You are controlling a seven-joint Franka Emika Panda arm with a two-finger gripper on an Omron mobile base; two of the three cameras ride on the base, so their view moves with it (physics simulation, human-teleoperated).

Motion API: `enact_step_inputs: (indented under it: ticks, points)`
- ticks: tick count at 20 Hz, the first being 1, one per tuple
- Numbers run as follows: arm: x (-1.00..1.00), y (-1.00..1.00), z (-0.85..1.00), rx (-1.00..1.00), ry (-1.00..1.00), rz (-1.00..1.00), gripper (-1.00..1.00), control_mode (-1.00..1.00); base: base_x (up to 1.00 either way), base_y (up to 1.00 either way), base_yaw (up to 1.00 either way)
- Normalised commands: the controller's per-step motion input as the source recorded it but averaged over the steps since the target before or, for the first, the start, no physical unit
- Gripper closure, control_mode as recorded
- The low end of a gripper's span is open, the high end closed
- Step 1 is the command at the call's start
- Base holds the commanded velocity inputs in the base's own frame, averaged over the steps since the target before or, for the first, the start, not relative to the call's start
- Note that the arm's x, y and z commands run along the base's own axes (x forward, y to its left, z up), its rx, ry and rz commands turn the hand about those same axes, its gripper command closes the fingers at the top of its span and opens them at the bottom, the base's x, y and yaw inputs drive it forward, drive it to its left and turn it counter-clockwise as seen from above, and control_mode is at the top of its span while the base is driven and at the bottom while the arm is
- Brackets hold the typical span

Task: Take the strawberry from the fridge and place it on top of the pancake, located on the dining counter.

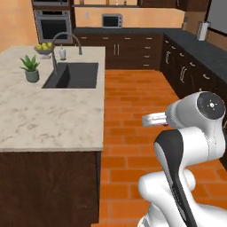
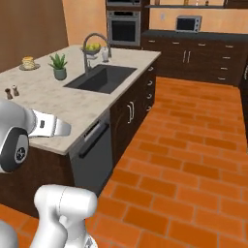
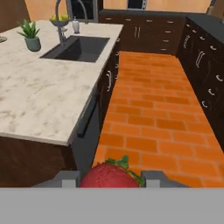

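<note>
End effector (image 3: 112,178) pinching the strawberry (image 3: 111,175) at 6 o'clock of the hand view. Carry it level toward the pancake (image 2: 28,62), at 10 o'clock on the bench (image 2: 72,104), avoiding the potted plant (image 2: 59,66).

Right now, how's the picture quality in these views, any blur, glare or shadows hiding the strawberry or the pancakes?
Hand view: the strawberry is large and a bit soft between the gripper fingertips, its bottom cut off. Right base view: the pancake is small and coarse on the dining counter, evenly lit, no glare. Left base view: flat lighting, faint shadow under the plant.
</note>
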Motion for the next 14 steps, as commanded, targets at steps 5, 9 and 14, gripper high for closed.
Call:
enact_step_inputs:
  ticks: [5, 9, 14]
  points:
    - [0.0, 0.0, 0.0, 0.0, 0.0, 0.0, 1.0, 1.0, 0.53, -1.0, 0.18]
    - [0.0, 0.0, 0.0, 0.0, 0.0, 0.0, 1.0, 1.0, 1.0, -0.9, 0.12]
    - [0.0, 0.0, 0.0, 0.0, 0.0, 0.0, 1.0, 1.0, 1.0, -0.67, 0.11]
